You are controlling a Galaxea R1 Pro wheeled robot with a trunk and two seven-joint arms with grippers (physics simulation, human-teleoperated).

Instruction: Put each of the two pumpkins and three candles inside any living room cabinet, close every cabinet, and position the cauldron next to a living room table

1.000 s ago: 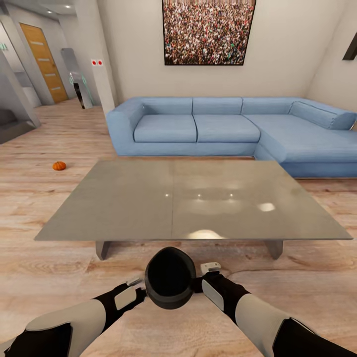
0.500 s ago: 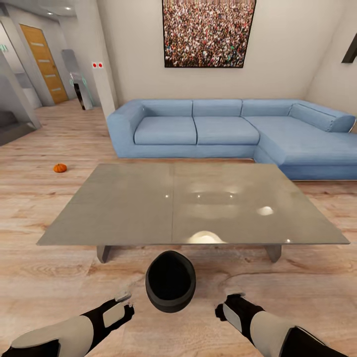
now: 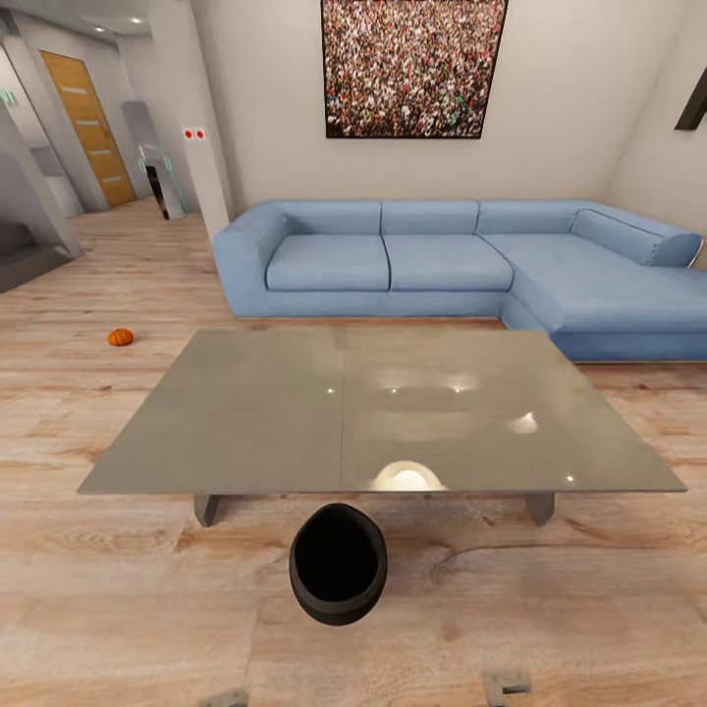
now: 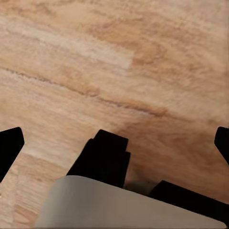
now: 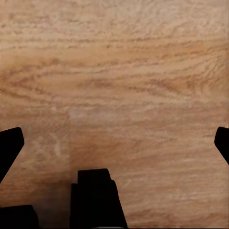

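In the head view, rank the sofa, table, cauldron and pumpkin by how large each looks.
1. Table and sofa: they look about alike; the table is nearer the camera, so I won't rank them.
2. Cauldron.
3. Pumpkin, smallest, though farther away.

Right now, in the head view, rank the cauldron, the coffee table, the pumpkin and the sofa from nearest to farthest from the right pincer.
1. cauldron, on the floor just ahead and to the left of the right pincer.
2. coffee table, right behind the cauldron.
3. sofa, against the back wall.
4. pumpkin, on the floor far left, past the table's corner.
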